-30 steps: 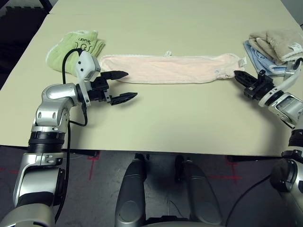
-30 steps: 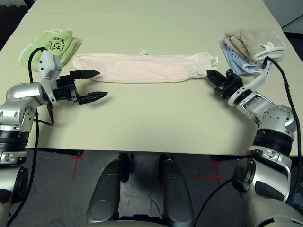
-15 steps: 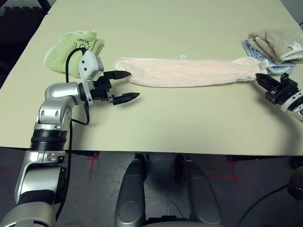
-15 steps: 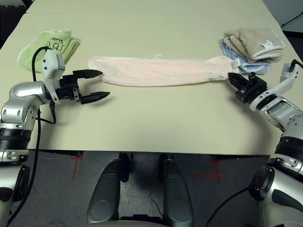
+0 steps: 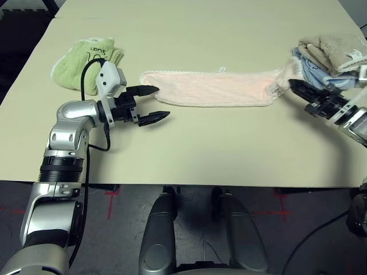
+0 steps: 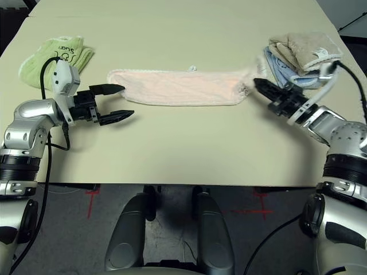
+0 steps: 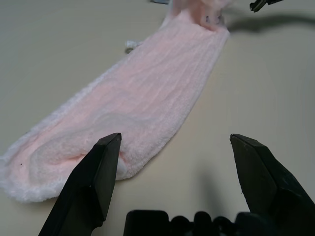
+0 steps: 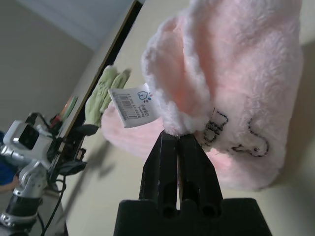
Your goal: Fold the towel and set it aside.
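Observation:
The towel lies as a long pale pink strip across the middle of the table, with white trim along its far edge. My right gripper is shut on its right end, which is bunched and raised off the table. The right wrist view shows those fingers pinching the pink pile just below a small white tag. My left gripper stands open just in front of the towel's left end, touching nothing; in the left wrist view the pink end lies ahead of its spread fingers.
A crumpled light green towel with lettering sits at the far left. Beige and light blue folded towels are stacked at the far right, just behind my right gripper. Bare table runs between the pink strip and the front edge.
My right gripper dragged the towel to the right, then swung back left and up, bunching its right end. The towel's left end now lies further right. The left gripper barely moved.

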